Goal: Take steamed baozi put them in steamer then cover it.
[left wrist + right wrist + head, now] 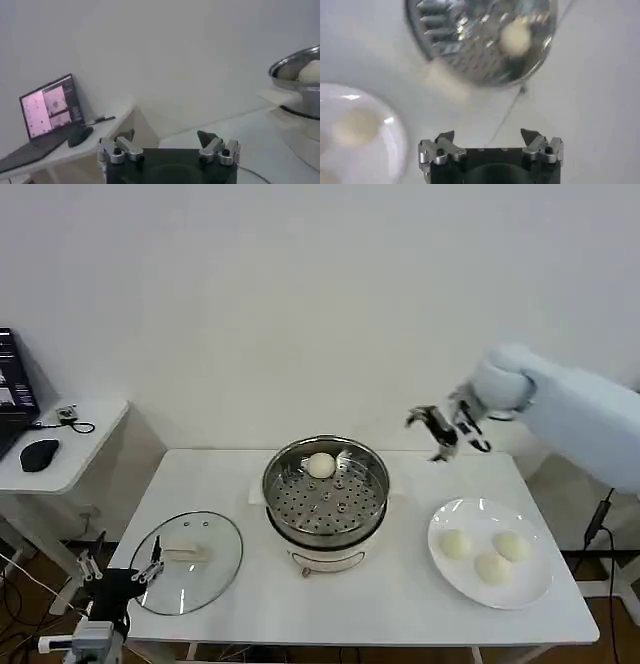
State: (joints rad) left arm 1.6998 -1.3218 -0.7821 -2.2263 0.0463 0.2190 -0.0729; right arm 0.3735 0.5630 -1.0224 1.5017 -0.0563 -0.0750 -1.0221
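Right gripper (pixel 447 434) above smooth white table

cover (pixel 186 561) left of steamer (pixel 325 496), plate (pixel 490 562) right

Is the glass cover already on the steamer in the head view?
No: the cover lies flat on the table beside the open steamer, which holds one baozi.

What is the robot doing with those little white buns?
It is moving steamed baozi from a white plate into the steamer. One baozi already sits on the perforated tray, and three baozi wait on the plate. The right gripper hangs open and empty above the table, between steamer and plate. The left gripper is open beside the cover, well above the table.
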